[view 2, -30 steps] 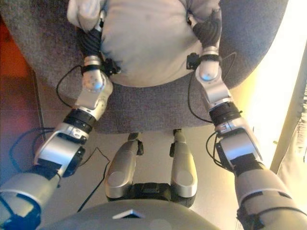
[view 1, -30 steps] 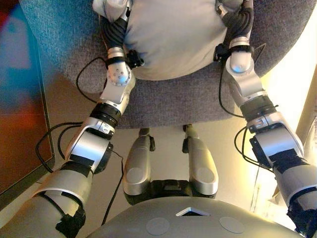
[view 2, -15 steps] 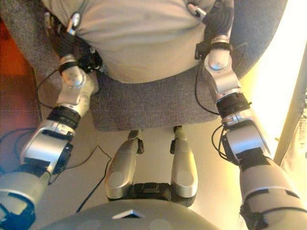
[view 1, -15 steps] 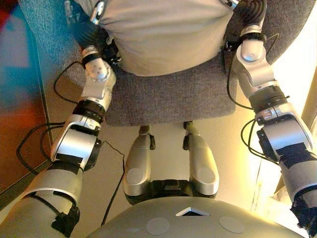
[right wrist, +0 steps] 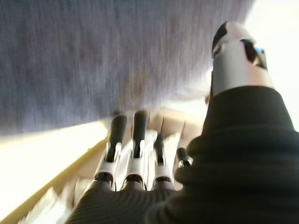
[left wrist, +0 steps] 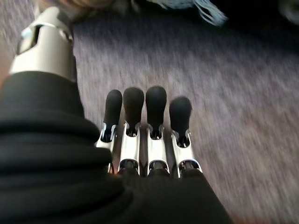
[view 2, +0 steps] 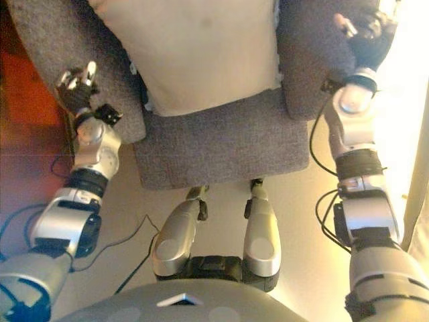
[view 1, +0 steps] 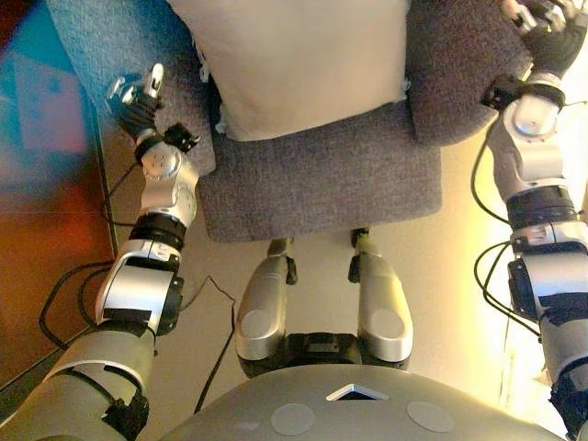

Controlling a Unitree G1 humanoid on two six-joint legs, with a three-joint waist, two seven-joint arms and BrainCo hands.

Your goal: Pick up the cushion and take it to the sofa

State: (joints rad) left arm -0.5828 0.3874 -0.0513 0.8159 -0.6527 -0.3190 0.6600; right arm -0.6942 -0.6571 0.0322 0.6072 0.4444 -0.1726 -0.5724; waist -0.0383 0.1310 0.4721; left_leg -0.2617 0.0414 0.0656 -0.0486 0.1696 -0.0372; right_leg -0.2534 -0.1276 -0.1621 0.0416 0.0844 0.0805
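The beige cushion (view 1: 303,60) lies on the seat of the grey sofa (view 1: 322,184), against its back, and no hand touches it. My left hand (view 1: 136,95) is over the sofa's left arm, open and empty. In the left wrist view its fingers (left wrist: 155,121) are straight over grey sofa fabric (left wrist: 233,93). My right hand (view 1: 542,23) is beside the sofa's right arm, open and empty. In the right wrist view its fingers (right wrist: 135,140) are straight beside the grey fabric (right wrist: 93,56).
A dark reddish-brown panel (view 1: 46,230) is at the left of the sofa. A brightly lit strip (view 2: 402,134) runs along the right side. Pale floor (view 1: 312,248) shows between the sofa's front edge and me.
Both hands have let go of the cushion and swung outward to the sofa's two sides. The cushion now rests on the seat by itself.
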